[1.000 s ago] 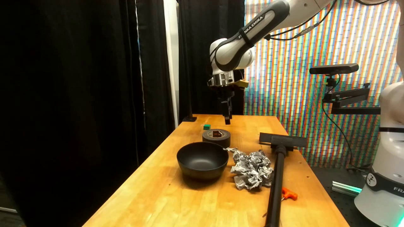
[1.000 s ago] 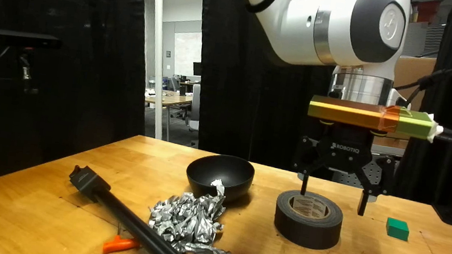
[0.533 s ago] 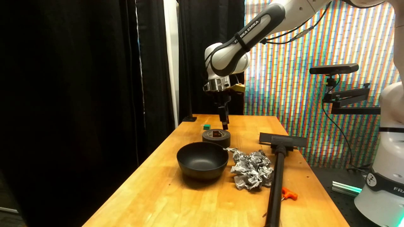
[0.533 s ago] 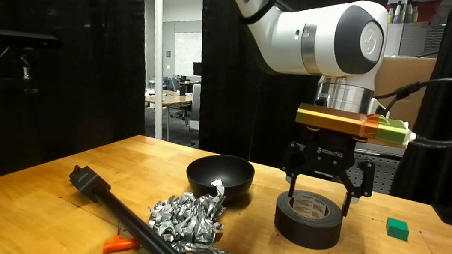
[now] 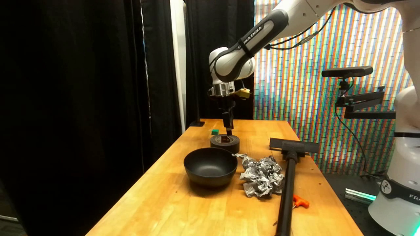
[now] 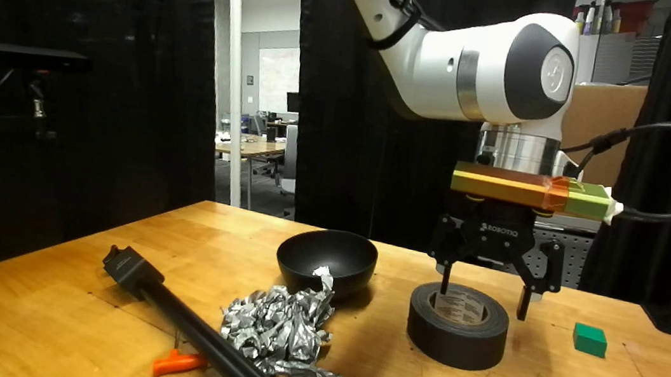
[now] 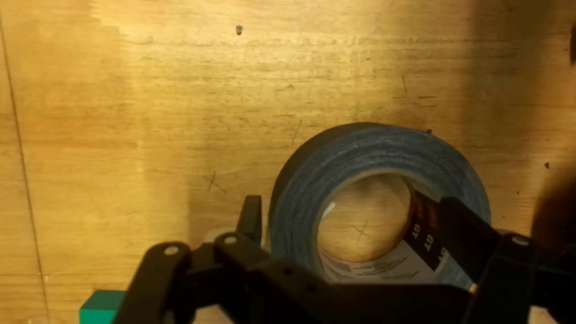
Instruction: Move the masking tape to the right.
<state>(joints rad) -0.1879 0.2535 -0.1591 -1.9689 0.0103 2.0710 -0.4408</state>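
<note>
The masking tape, a dark low roll (image 5: 216, 146), lies flat on the wooden table behind the black bowl in an exterior view, and it also shows in an exterior view (image 6: 451, 345). In the wrist view the roll (image 7: 297, 211) shows a grey-blue top face and a printed inner core. My gripper (image 6: 482, 305) is open and empty over the roll. In the wrist view (image 7: 351, 199) one finger stands just outside the roll's left edge. The other overlaps the right of its ring and hole. I cannot tell whether a finger touches the roll.
A black bowl (image 5: 210, 180) and crumpled foil (image 5: 262, 177) stand close to the roll. A long black T-shaped tool (image 5: 285, 196) and an orange-handled tool (image 5: 301, 201) lie beyond the foil. A green block (image 6: 589, 339) sits to the roll's other side.
My gripper has come down closer to the roll and shifted left in an exterior view. In an exterior view it swung left, then slightly back right. The roll has not moved.
</note>
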